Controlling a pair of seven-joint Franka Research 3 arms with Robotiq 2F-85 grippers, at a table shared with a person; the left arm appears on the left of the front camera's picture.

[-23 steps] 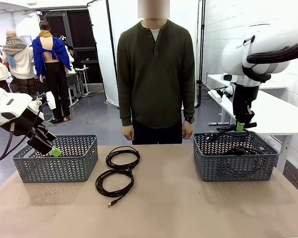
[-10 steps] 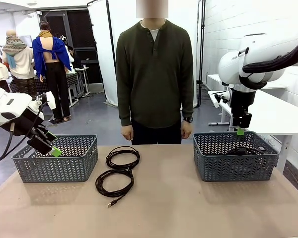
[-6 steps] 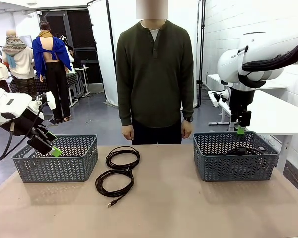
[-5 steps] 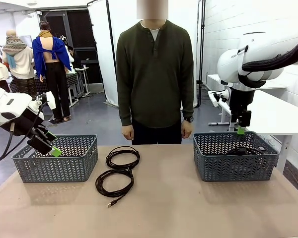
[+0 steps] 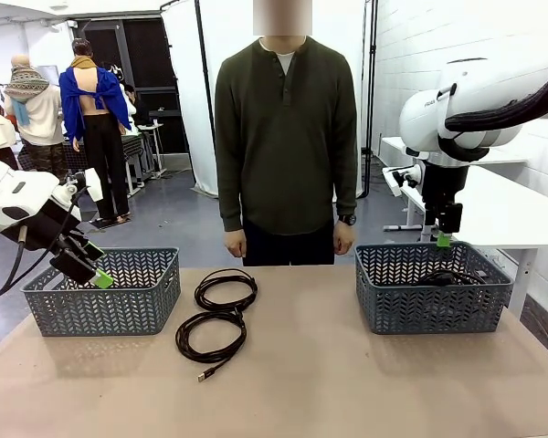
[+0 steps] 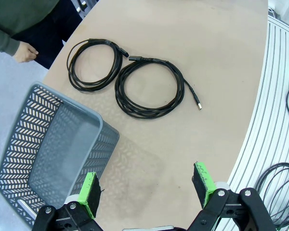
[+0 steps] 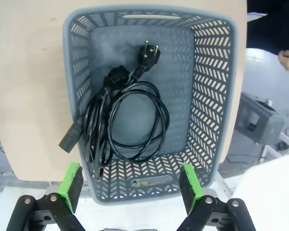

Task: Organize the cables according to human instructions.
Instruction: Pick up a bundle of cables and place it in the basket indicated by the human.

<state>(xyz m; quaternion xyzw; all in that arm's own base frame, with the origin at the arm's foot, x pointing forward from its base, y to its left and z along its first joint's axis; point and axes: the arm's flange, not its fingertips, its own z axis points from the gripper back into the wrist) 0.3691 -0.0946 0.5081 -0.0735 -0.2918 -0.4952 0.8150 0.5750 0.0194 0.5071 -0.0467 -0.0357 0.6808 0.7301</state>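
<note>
Two coiled black cables lie on the table between the baskets, one farther [image 5: 226,290] [image 6: 94,64] and one nearer [image 5: 211,335] [image 6: 151,88] with a small plug end. More black cables [image 7: 135,127] [image 5: 443,276] lie coiled inside the right basket [image 5: 432,301] [image 7: 209,96]. My right gripper [image 5: 443,239] [image 7: 130,187] hangs open above that basket's far rim, holding nothing. My left gripper [image 5: 96,274] [image 6: 147,185] stands open over the left basket [image 5: 105,297] [image 6: 53,149], also holding nothing. The human [image 5: 286,137] stands at the far edge, hands at the sides.
The left basket holds nothing in the left wrist view. Bare tan table [image 5: 347,383] spreads in front of both baskets. A white table stands behind the right basket at the right.
My right gripper has let go of a cable into the right basket and opened. The left arm and the two cables on the table have not moved.
</note>
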